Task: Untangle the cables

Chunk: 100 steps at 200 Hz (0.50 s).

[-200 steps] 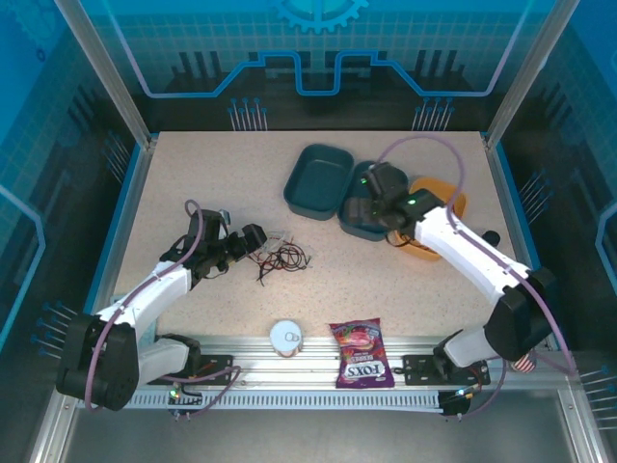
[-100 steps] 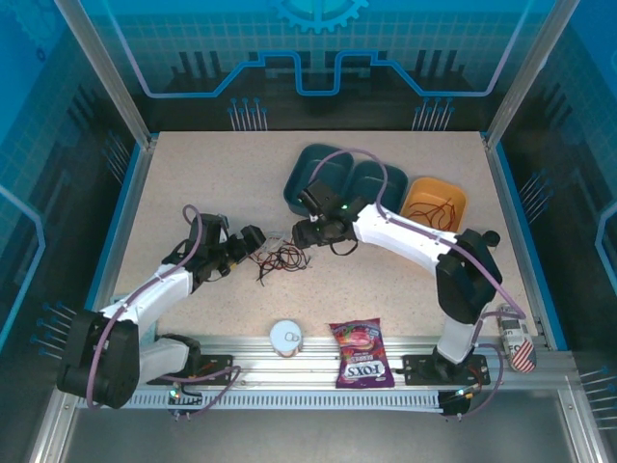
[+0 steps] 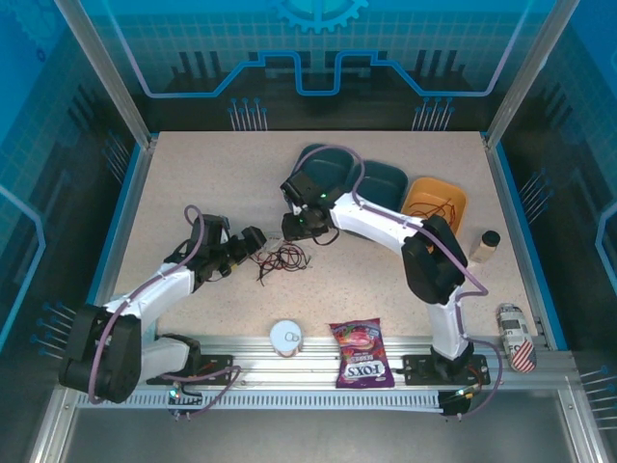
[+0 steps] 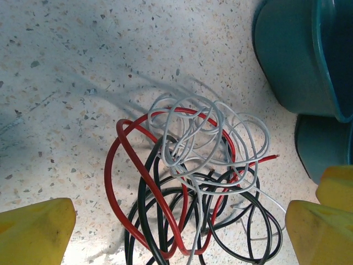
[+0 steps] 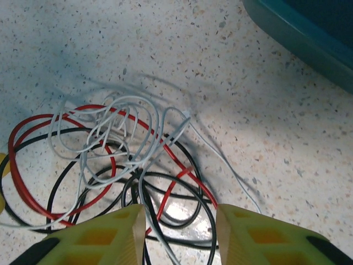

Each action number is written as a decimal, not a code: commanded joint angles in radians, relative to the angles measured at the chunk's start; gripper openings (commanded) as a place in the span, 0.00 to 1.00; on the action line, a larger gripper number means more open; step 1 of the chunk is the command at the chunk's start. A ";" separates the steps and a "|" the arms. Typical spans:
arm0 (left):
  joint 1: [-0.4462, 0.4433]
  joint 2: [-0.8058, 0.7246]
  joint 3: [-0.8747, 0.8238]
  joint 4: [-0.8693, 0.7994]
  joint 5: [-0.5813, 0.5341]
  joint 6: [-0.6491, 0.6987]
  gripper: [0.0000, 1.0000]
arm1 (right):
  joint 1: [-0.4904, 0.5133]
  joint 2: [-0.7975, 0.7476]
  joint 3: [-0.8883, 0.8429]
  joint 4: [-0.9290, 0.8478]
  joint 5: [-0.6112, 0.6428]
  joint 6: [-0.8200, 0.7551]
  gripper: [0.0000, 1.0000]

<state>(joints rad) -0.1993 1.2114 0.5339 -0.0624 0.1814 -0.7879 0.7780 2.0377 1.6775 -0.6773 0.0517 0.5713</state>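
Right now, nearest to me, my left tool (image 4: 176,237) hangs low over the table (image 3: 193,174) with its fingers spread wide and nothing in them. The cables (image 4: 187,182) lie flat just ahead of it, a small tangle near the middle of the table. The red cable (image 4: 144,179) runs in broad loops around the outside. The black cable (image 4: 270,226) coils underneath, and the white cable (image 4: 182,160) is bunched in tight curls on top.

On the far side of the tangle is my right tool (image 5: 179,221). Its fingers stand apart with a narrower gap, and black and white strands run into that gap. I cannot tell whether the pads touch any of them.

I judge the step in hand to be taking a first hold. To do it well I should pinch one strand only. With two colours between the fingers, a pull would probably drag the whole knot along. The white cable's loose tail trails clear of the heap on the right wrist view, and that looks the cleanest place to grip. My left tool should come down on the red and black loops to pin them. Then I would draw the white out slowly, keeping low over bare table.

Beyond the tangle sit the teal containers (image 3: 376,178), and I should pull away from their rims so nothing snags.
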 commanded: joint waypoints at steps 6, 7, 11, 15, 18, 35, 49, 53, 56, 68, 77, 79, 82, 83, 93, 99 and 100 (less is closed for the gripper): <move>-0.002 0.011 -0.009 0.016 0.030 -0.010 0.99 | -0.009 0.058 0.068 -0.069 0.019 -0.025 0.37; -0.002 0.011 -0.008 0.016 0.030 -0.010 0.99 | -0.009 0.060 0.070 -0.068 0.018 -0.025 0.37; -0.001 0.013 -0.008 0.015 0.031 -0.010 0.99 | -0.010 0.067 0.074 -0.070 0.019 -0.024 0.36; -0.002 0.014 -0.006 0.015 0.031 -0.009 0.99 | -0.011 0.072 0.079 -0.071 0.019 -0.025 0.35; -0.001 0.014 -0.006 0.014 0.033 -0.009 0.99 | -0.013 0.076 0.084 -0.071 0.018 -0.025 0.34; -0.002 0.019 -0.004 0.012 0.034 -0.005 0.99 | -0.017 0.096 0.098 -0.074 0.005 -0.022 0.31; -0.001 0.022 -0.005 0.013 0.035 -0.005 0.99 | -0.020 0.108 0.103 -0.072 -0.005 -0.021 0.30; -0.001 0.022 -0.006 0.014 0.035 -0.005 0.99 | -0.022 0.112 0.105 -0.071 -0.008 -0.020 0.30; -0.002 0.022 -0.006 0.015 0.035 -0.004 0.99 | -0.022 0.115 0.106 -0.071 -0.010 -0.020 0.30; 0.000 0.025 -0.004 0.016 0.036 -0.002 0.99 | -0.024 0.127 0.114 -0.071 -0.023 -0.020 0.29; -0.002 0.028 -0.005 0.015 0.039 -0.001 0.99 | -0.025 0.135 0.118 -0.069 -0.031 -0.020 0.28; -0.002 0.028 -0.004 0.014 0.039 -0.002 0.99 | -0.025 0.137 0.120 -0.070 -0.034 -0.020 0.28; -0.002 0.028 -0.003 0.015 0.039 0.000 0.99 | -0.025 0.139 0.121 -0.069 -0.037 -0.020 0.28; -0.002 0.028 -0.003 0.016 0.039 0.000 0.99 | -0.025 0.140 0.121 -0.068 -0.037 -0.021 0.28; -0.002 0.030 -0.003 0.015 0.041 0.000 0.99 | -0.025 0.146 0.123 -0.068 -0.043 -0.020 0.27; -0.002 0.031 -0.003 0.016 0.040 -0.001 0.99 | -0.025 0.150 0.125 -0.068 -0.042 -0.020 0.27; -0.002 0.031 -0.004 0.017 0.040 -0.001 0.99 | -0.024 0.150 0.125 -0.068 -0.042 -0.020 0.27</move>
<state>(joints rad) -0.1993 1.2301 0.5339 -0.0612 0.1993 -0.7876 0.7624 2.1571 1.7668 -0.7189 0.0383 0.5568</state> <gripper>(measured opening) 0.991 0.275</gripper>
